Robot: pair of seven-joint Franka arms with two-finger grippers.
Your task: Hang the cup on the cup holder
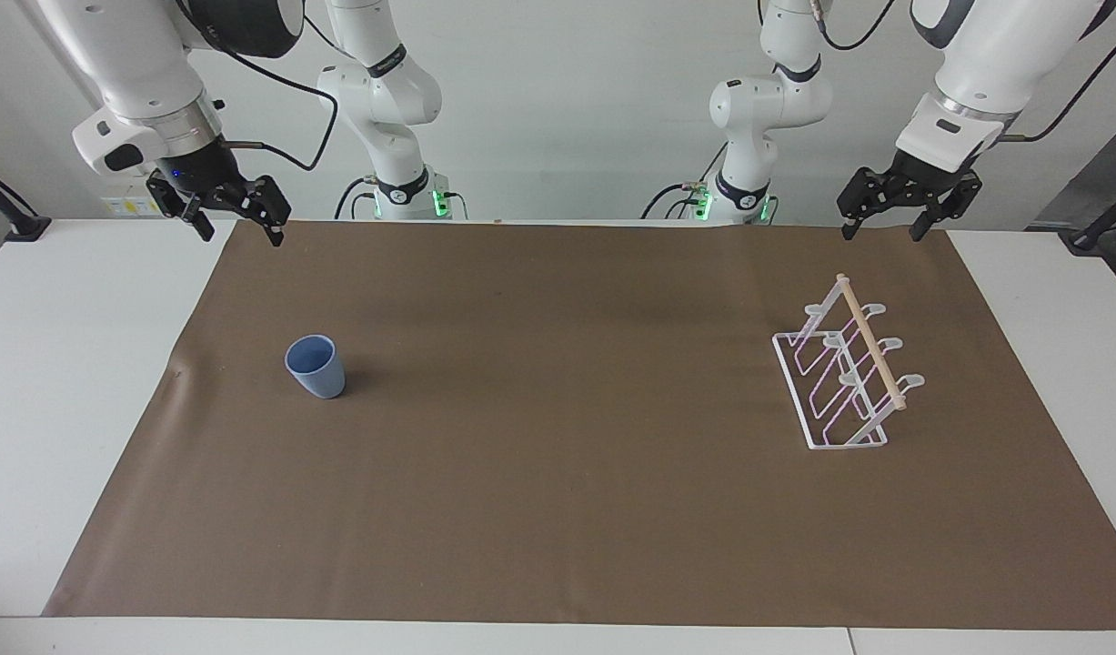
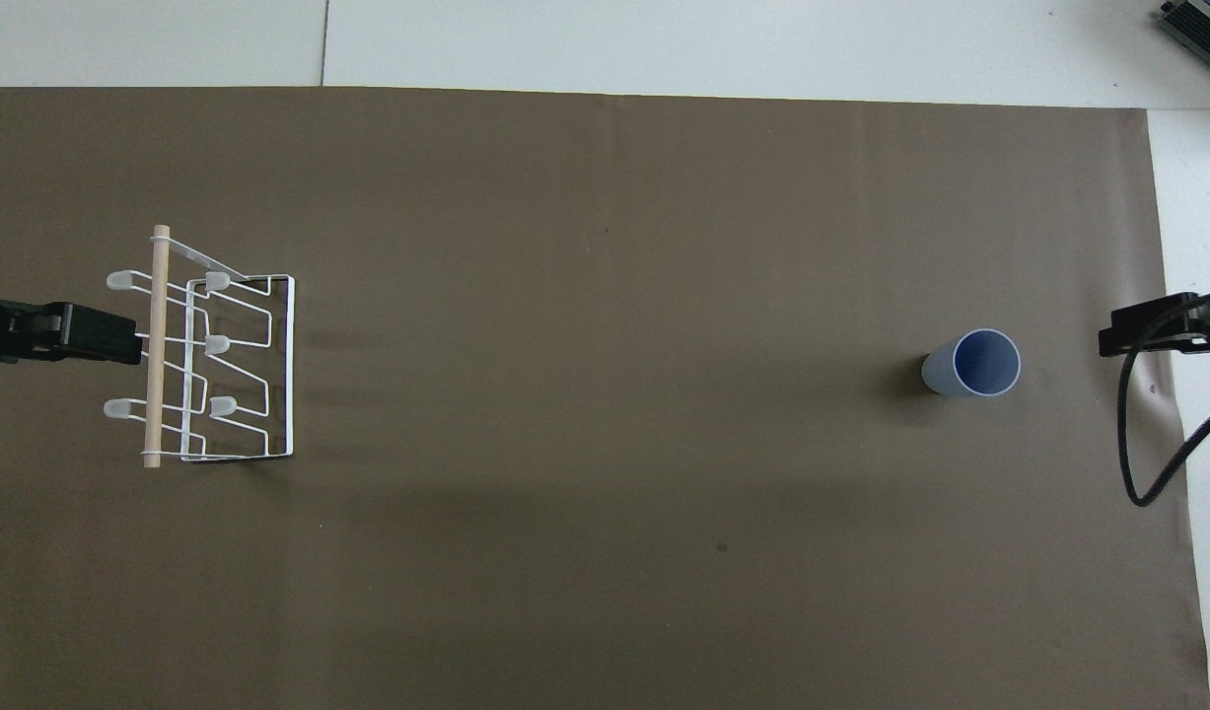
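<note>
The light-blue cup [image 1: 316, 366] stands upright, rim up, on the brown mat [image 1: 558, 500] toward the right arm's end; it also shows in the overhead view [image 2: 971, 363]. The white wire cup holder [image 1: 839, 382] with its wooden dowel stands on the mat toward the left arm's end, and shows in the overhead view [image 2: 225, 365]. My right gripper [image 1: 241, 235] is open and empty, up in the air over the mat's edge at its end [image 2: 1152, 333], apart from the cup. My left gripper [image 1: 882, 234] is open and empty, up over the mat beside the holder [image 2: 102, 333].
The mat covers most of the white table [image 1: 75, 382]. A black cable [image 2: 1142, 434] hangs from the right arm over the mat's edge. Both arm bases stand at the robots' edge of the table.
</note>
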